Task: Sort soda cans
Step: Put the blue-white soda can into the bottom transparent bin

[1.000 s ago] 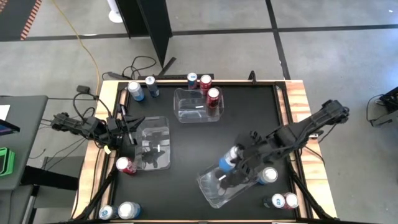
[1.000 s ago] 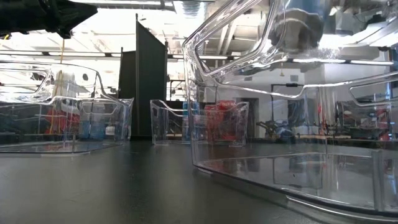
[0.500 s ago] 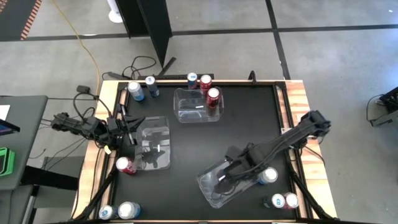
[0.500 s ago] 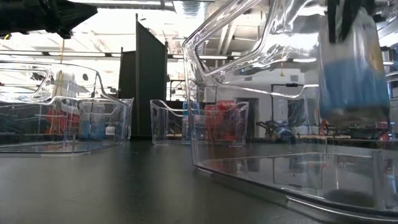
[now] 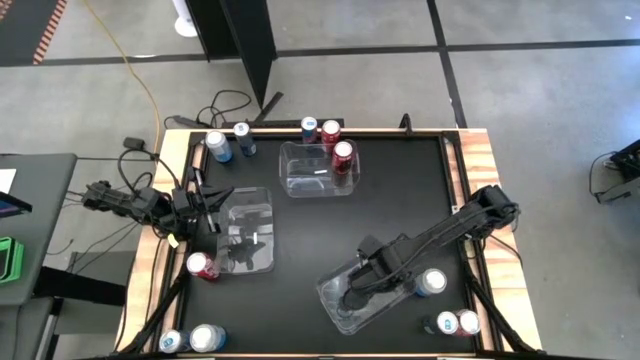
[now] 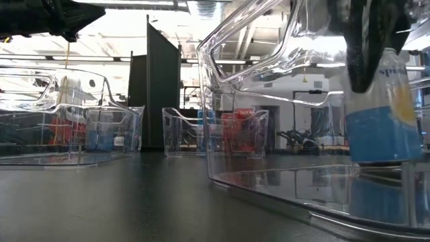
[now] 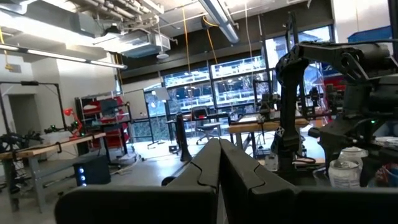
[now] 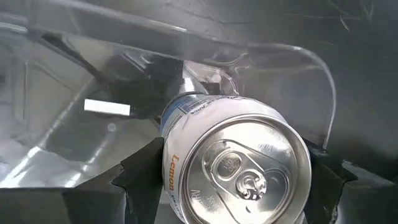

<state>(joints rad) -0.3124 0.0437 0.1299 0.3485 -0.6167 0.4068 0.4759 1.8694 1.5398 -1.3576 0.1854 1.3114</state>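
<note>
Black table top [image 5: 400, 200], wooden edging. Three clear plastic bins: far bin [image 5: 305, 170] near back edge, left bin [image 5: 247, 232], near-right bin [image 5: 345, 300] skewed. Yellow cable [image 5: 135, 75] snakes over grey floor. Black upright panel [image 5: 245, 45] behind table. Workshop benches beyond [image 7: 37, 152].

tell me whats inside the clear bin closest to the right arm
One light blue can stands upright in the clear bin, with the right gripper shut on it from above. The arm covers part of the bin's floor in the high view, so anything under it cannot be seen.
</note>
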